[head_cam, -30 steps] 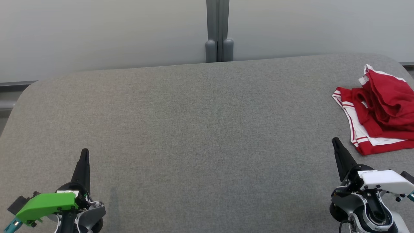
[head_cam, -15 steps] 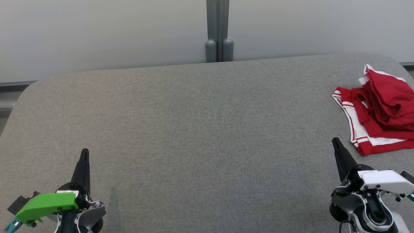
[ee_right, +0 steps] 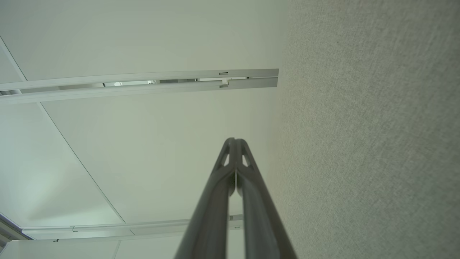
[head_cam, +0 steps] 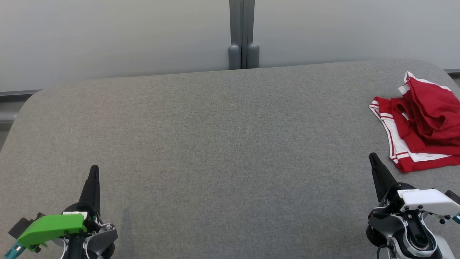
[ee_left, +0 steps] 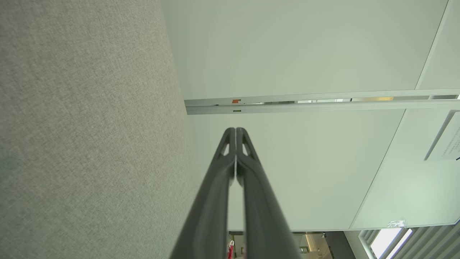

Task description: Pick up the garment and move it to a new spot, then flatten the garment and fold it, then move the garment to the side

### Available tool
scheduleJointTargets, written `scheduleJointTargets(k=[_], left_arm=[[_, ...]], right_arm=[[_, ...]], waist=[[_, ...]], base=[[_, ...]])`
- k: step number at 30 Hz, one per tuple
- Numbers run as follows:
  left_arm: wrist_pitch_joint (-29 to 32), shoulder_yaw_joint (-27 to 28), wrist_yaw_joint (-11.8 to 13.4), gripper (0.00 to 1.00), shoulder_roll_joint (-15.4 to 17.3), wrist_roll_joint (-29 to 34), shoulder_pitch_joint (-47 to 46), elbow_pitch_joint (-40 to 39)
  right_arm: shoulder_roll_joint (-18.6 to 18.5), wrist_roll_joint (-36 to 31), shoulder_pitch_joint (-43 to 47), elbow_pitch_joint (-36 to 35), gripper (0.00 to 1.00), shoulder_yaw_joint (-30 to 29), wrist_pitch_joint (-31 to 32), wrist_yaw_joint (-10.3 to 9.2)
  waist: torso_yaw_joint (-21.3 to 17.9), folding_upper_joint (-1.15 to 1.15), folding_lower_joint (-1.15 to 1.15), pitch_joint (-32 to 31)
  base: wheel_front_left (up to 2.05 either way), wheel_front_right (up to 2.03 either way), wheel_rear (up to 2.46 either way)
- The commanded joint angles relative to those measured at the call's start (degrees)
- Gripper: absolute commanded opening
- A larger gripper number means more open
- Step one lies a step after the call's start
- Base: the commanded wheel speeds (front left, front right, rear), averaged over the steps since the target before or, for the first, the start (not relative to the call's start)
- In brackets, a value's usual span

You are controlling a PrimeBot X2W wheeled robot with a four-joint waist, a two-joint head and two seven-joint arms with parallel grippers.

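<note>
Along the right edge of the head view, the garment (head_cam: 427, 122) is lying in a crumpled heap on the grey table (head_cam: 230, 144). Its red cloth is bunching over white bands with red stripes, and part of it is running off the right side of the frame. Its lower hem is sitting just above and to the right of the right gripper (head_cam: 373, 158), near it but apart from it.

That gripper is resting at the lower right of the frame under a white housing, pointing up the frame. In the right wrist view its two dark fingers (ee_right: 215, 208) are pressing tip to tip, clamped on nothing, with the table cloth filling the right side of that frame.

The left gripper (head_cam: 93, 172) is sitting at the lower left of the head view under a green housing, well apart from the garment. In the left wrist view its fingers (ee_left: 212, 201) are likewise pressing together with nothing between them.

A grey post (head_cam: 242, 36) is standing against the pale wall (head_cam: 107, 36) at the top middle of the head view.
</note>
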Motion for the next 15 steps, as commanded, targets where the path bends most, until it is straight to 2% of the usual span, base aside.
scheduleJointTargets(k=[1,15], left_arm=[[0.2,0.2,-0.1,0.0,0.0,0.2,-0.6,-0.1],[0.2,0.2,-0.1,0.0,0.0,0.2,-0.6,-0.1]], right_arm=[[-0.2,0.4,-0.3,0.1,0.0,-0.1,0.2,0.02],[-0.2,0.4,-0.3,0.1,0.0,-0.1,0.2,0.02]], waist=[[0.0,0.0,0.0,0.0],[0.0,0.0,0.0,0.0]], base=[[0.0,0.0,0.0],[0.0,0.0,0.0]])
